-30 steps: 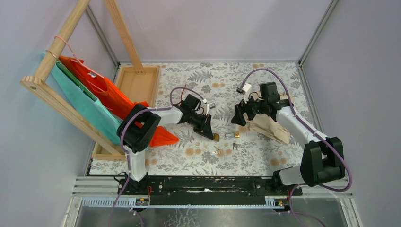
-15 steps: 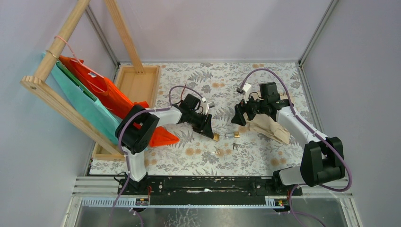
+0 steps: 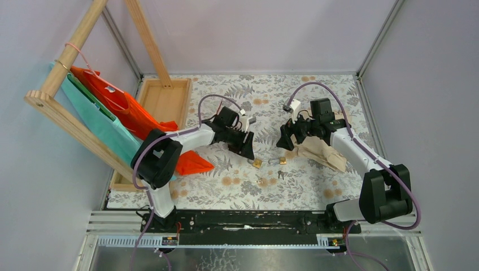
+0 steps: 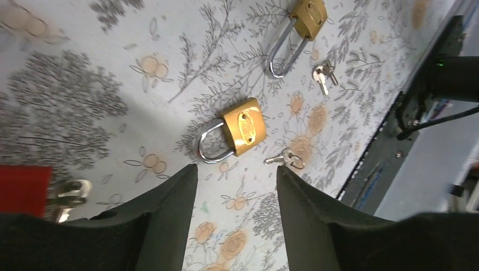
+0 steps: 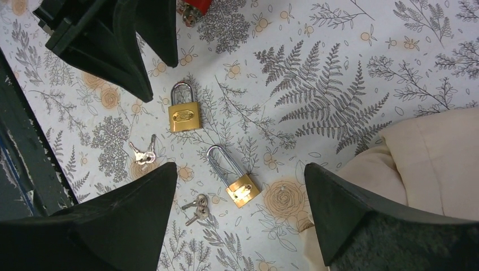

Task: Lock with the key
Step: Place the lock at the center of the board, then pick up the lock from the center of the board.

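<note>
**Left fingers part and back off the brass padlock; red lock not in hand**

Over the last second the left gripper [image 4: 234, 178] has spread its fingers and drawn back a little toward the far edge of the table [image 3: 316, 96]; it pinches nothing now, and the short-shackled brass padlock [image 4: 244, 127] lies free on the patterned top just beyond its fingertips. The right gripper [image 5: 238, 172] has hardly moved; it hangs wide apart and empty over the long-shackled brass padlock [image 5: 243, 191], beside the beige cloth [image 5: 429, 164].

The red lock [image 4: 22, 189] shows only as a red block cut off at the left edge of the left wrist view, near the middle of the table and beside the left fingers; a small bright metal piece lies against it, though I cannot tell what it is; purple cables run along both arms. Two small bunches of keys [image 4: 288, 159] and [image 4: 323, 73] lie loose closer to the near edge, apart from both grippers.

By my reading neither the lock nor a key is held, so the locking itself is not yet begun; the opening looks like a release before reaching for something else.

Writing: each brass body bears an oval stamp, too small to read; nothing else is legible.
</note>
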Robot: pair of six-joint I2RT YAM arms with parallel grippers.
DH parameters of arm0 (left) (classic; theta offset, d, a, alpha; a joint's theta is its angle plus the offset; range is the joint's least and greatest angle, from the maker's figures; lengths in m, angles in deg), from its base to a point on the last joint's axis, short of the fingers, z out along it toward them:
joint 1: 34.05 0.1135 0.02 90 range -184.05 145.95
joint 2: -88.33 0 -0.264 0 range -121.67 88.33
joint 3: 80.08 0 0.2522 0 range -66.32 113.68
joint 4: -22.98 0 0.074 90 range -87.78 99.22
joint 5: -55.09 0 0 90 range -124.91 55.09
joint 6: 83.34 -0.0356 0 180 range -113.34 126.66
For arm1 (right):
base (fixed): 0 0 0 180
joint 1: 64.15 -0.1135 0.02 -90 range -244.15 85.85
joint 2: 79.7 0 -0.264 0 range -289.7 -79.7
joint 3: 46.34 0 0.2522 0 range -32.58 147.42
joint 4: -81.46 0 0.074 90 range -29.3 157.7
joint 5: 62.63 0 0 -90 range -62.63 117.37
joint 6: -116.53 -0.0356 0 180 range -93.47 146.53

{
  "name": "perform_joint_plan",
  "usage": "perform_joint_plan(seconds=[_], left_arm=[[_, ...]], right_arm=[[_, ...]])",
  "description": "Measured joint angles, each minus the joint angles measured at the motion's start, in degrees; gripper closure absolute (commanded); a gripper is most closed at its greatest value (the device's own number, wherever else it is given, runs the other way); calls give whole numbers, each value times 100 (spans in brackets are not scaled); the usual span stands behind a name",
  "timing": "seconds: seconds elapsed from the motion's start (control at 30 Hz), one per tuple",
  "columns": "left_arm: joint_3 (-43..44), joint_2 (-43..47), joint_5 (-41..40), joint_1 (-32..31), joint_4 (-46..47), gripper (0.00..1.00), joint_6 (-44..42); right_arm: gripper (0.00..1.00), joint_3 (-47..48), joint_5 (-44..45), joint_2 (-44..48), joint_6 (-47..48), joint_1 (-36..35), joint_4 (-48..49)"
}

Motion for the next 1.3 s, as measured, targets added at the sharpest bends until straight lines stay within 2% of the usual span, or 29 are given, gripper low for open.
perform_joint_plan(seconds=[0.13, 0.37, 0.6, 0.87, 1.13, 1.3], left_arm=[[367, 140, -490, 0, -378, 34, -345], [632, 841, -1633, 11, -577, 23, -868], [879, 861, -2511, 286, -844, 20, -1091], [1023, 472, -2417, 514, -1047, 18, -1408], [1023, 59, -1895, 494, -1364, 31, -2398], [1027, -28, -1840, 494, -1515, 32, -3289]], right_arm=[[1, -44, 111, 85, -4, 11, 48], [1, -120, 350, 289, -101, 66, 243], [1, -201, 511, 560, -426, 407, 581], [1, -280, 428, 809, -647, 774, 796], [1, -284, 157, 807, -660, 804, 785], [1, -284, 26, 772, -645, 804, 758]])
